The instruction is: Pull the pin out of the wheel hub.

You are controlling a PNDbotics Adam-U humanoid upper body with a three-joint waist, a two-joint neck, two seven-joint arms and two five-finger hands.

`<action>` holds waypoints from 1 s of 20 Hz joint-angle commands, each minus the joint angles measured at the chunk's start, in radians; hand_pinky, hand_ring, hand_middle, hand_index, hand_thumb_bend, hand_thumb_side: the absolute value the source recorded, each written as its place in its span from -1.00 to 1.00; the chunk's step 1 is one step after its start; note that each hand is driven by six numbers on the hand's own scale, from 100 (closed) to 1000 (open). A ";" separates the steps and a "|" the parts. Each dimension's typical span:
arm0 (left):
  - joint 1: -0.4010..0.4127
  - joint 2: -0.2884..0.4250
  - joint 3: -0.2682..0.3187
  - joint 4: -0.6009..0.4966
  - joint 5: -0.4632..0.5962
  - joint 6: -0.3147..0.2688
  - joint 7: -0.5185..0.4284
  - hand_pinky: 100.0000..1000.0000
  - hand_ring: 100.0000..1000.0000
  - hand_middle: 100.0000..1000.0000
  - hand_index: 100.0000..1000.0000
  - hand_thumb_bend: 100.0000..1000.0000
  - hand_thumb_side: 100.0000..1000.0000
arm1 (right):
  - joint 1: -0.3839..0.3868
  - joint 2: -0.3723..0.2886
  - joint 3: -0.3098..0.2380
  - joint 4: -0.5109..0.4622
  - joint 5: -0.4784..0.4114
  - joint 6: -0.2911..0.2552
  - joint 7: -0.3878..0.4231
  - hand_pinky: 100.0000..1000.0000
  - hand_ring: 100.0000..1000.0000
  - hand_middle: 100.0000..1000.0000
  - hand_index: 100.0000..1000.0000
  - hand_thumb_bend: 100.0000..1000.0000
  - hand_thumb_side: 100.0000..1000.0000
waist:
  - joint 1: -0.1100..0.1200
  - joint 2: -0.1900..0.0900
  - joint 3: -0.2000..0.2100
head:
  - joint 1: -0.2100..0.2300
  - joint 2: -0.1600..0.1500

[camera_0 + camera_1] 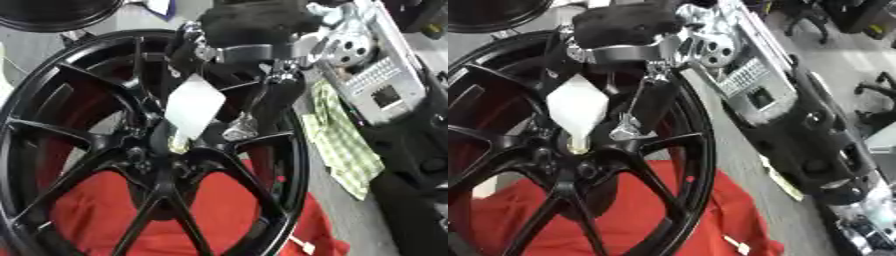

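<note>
White pin sits at hub centre; right hand (pixel 254 107) at 1 o'clock, can't tell its grip, so pull straight along the axis.

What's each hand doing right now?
Right hand: down at the hub by the white pin; fingers cannot be told.
Left hand: not in view.
</note>
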 commanded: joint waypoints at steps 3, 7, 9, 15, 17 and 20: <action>-0.001 0.009 0.006 -0.011 -0.001 -0.001 -0.004 0.47 0.16 0.00 0.26 -1.00 0.58 | -0.031 -0.045 -0.048 -0.041 -0.046 0.038 -0.026 0.44 0.21 -0.59 -0.18 -0.96 -1.00 | 0.008 -0.029 0.000 | -0.007 -0.014; 0.000 0.009 0.006 -0.011 -0.001 0.000 -0.005 0.47 0.16 0.00 0.26 -1.00 0.58 | -0.040 -0.066 -0.072 -0.052 -0.069 0.064 -0.047 0.44 0.21 -0.60 -0.18 -0.97 -1.00 | 0.007 -0.031 0.001 | -0.012 -0.016; 0.000 0.008 0.006 -0.011 0.000 0.000 -0.005 0.47 0.16 0.00 0.26 -1.00 0.58 | -0.045 -0.078 -0.084 -0.052 -0.073 0.074 -0.060 0.43 0.20 -0.61 -0.18 -0.97 -1.00 | 0.006 -0.032 0.001 | -0.015 -0.018; 0.000 0.006 0.007 -0.010 0.001 0.002 -0.005 0.47 0.16 0.00 0.26 -1.00 0.59 | -0.049 -0.112 -0.136 -0.016 -0.112 0.114 -0.126 0.43 0.19 -0.64 -0.20 -1.00 -1.00 | 0.003 -0.033 0.004 | -0.036 -0.035; 0.000 0.005 0.007 -0.009 0.001 0.002 -0.005 0.47 0.16 0.00 0.26 -1.00 0.59 | -0.051 -0.134 -0.166 -0.001 -0.145 0.134 -0.159 0.43 0.19 -0.65 -0.20 -1.00 -1.00 | 0.002 -0.033 0.005 | -0.037 -0.042; 0.001 0.005 0.009 -0.009 0.000 0.002 -0.004 0.47 0.16 0.00 0.26 -1.00 0.59 | -0.047 -0.180 -0.218 0.022 -0.188 0.163 -0.215 0.44 0.19 -0.66 -0.21 -1.00 -1.00 | 0.002 -0.033 0.003 | -0.033 -0.048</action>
